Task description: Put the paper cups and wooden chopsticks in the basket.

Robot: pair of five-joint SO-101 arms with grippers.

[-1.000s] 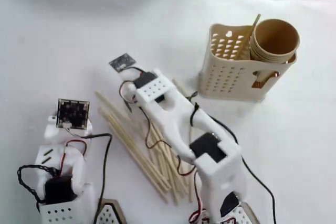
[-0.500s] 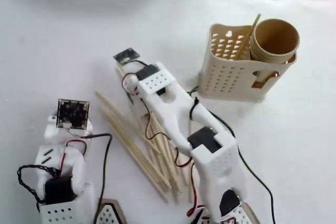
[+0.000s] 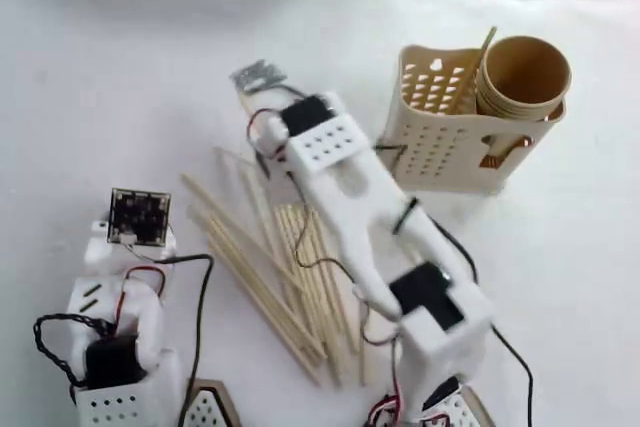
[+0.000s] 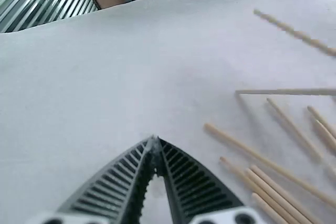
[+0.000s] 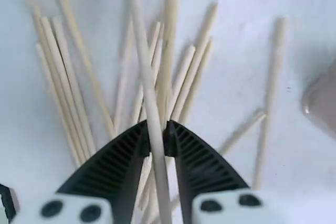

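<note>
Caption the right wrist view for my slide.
Right hand shut on one wooden chopstick over the scattered chopsticks on the table.

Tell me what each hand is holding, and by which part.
The right hand clamps one chopstick on its shaft, short of either end, with most of its length sticking out ahead. The left hand is shut on nothing.

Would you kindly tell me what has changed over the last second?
The right claw, shut on one chopstick, has lifted slightly over the pile of chopsticks. The left claw, basket and paper cups stayed put.
</note>
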